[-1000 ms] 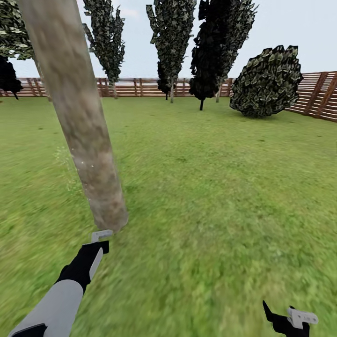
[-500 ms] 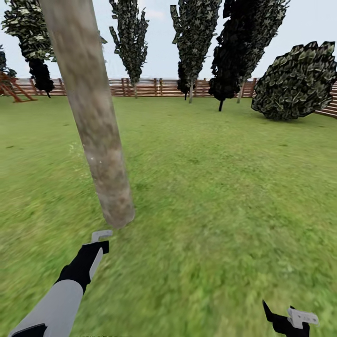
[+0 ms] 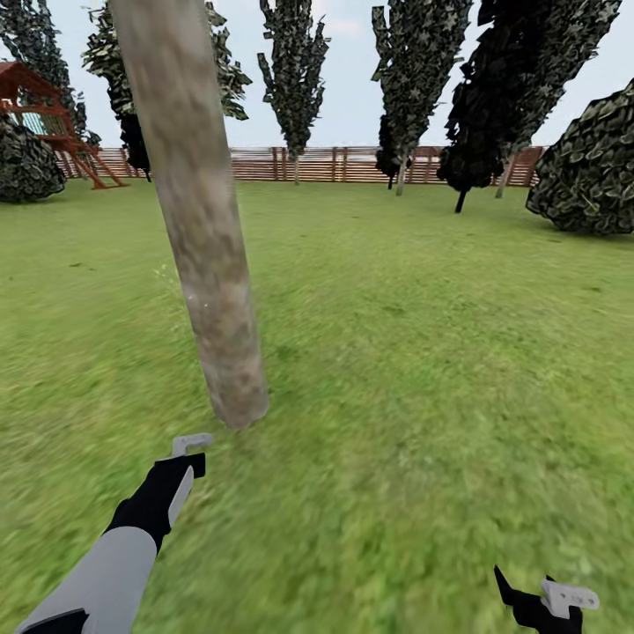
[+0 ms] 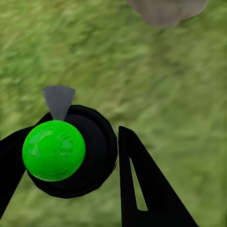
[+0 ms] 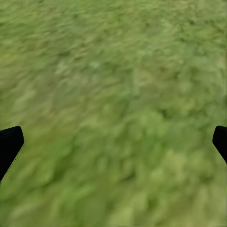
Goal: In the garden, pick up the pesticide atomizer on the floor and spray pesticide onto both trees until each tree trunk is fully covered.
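My left gripper point(image 4: 75, 165) is shut on the pesticide atomizer point(image 4: 53, 150), a black body with a bright green round top and a grey nozzle. In the head view the left gripper point(image 3: 183, 458) hovers low over the grass floor point(image 3: 414, 370), just short of the base of a thick, leaning, pale grey-beige tree trunk point(image 3: 207, 246). The foot of this tree trunk point(image 4: 166, 10) also appears in the left wrist view. A few faint whitish specks of pesticide point(image 3: 165, 275) hang beside the trunk. My right gripper point(image 3: 546, 603) is open over bare grass, its fingertips point(image 5: 10, 144) wide apart.
Several tall dark trees point(image 3: 295, 79) stand along the brown slat fence point(image 3: 343, 164) at the back. A large dark bush point(image 3: 590, 167) is at the right, a red play structure point(image 3: 48, 119) at the far left. Lawn stretches wide to the right of the trunk.
The camera has turned left: trunk, far trees and bush have slid right in the picture and the red play structure has come into view. Both arms keep their pose.
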You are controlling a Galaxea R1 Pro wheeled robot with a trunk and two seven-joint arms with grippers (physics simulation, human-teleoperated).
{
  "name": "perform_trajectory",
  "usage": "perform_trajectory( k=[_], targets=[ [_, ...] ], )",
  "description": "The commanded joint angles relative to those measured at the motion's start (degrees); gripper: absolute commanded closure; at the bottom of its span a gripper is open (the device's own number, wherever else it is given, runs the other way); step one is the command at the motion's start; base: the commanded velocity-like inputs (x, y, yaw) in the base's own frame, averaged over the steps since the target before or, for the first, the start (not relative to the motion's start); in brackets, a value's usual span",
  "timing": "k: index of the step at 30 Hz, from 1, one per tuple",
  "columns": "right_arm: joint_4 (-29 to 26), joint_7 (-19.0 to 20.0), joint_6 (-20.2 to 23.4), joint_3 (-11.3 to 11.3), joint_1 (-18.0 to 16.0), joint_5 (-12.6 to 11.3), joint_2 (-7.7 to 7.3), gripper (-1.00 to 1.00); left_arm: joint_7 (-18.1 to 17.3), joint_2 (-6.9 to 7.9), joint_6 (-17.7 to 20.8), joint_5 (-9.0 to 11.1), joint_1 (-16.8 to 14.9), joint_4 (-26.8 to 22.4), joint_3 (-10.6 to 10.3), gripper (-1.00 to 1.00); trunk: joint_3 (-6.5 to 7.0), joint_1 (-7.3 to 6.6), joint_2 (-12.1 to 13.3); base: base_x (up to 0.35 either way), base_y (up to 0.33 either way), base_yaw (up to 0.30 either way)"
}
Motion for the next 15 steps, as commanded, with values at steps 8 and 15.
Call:
perform_trajectory(
  k=[8,15],
  targets=[
    [0.0,0.0,0.0,0.0,0.0,0.0,0.00,-1.00,0.0,-0.16,0.0,0.0,0.0,0.0,0.0,1.00,0.00,0.00,0.0,0.174,-0.239,0.278],
    [0.0,0.0,0.0,0.0,0.0,0.0,0.00,-1.00,0.1,-0.18,0.0,0.0,0.0,0.0,0.1,1.00,0.00,0.00,0.0,0.077,-0.267,0.277]
  ],
)
